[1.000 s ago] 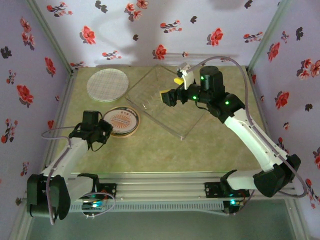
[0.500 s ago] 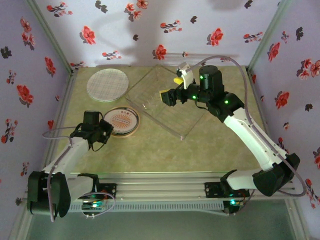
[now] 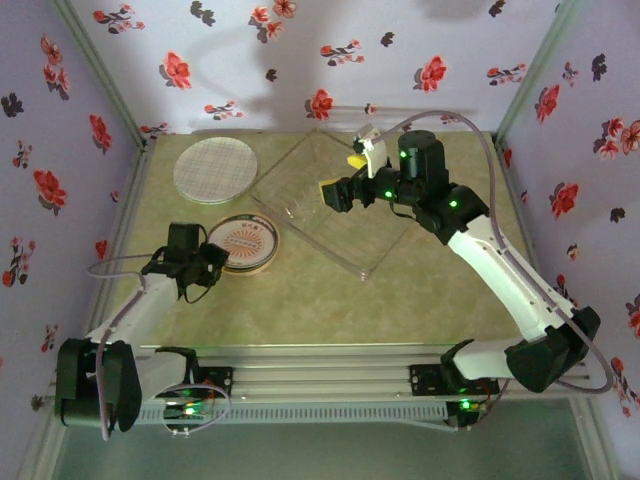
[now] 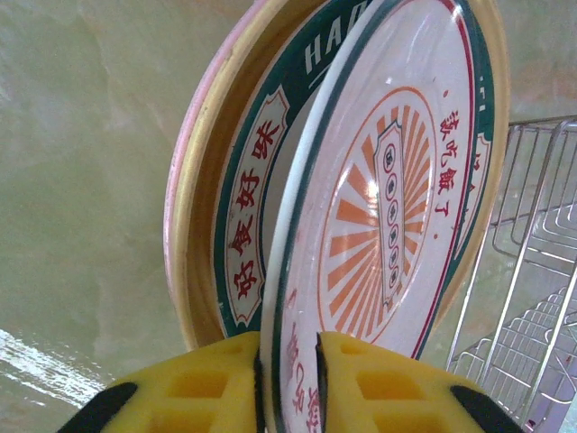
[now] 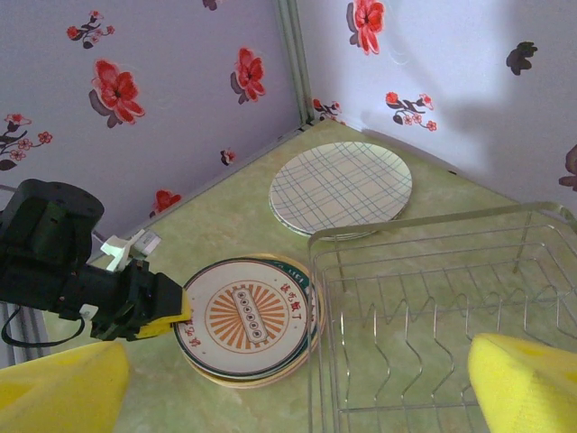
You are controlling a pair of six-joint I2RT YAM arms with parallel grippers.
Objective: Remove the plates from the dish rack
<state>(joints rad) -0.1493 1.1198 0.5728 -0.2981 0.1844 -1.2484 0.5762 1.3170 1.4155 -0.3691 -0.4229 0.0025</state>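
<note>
A small white plate with an orange sunburst [image 3: 245, 238] lies on top of a stack of plates [image 3: 264, 262] on the table, left of the dish rack [image 3: 300, 195]. My left gripper [image 3: 212, 262] is opening at its near-left rim. In the left wrist view the yellow pads [image 4: 216, 383] are parting around the sunburst plate [image 4: 388, 198] above a green-rimmed plate [image 4: 248, 207], an orange-tan one and a pink one. A grid-patterned plate [image 3: 214, 169] lies at the back left. My right gripper [image 3: 340, 174] hovers open over the rack [image 5: 433, 298], which holds no plates.
Floral walls close in the back and both sides of the table [image 3: 330, 300]. The rack's wire ribs [image 4: 532, 234] stand just right of the plate stack. The grid plate [image 5: 341, 188] lies close to the rack's far-left corner.
My left gripper has started to open. The plates and my right arm look unchanged.
</note>
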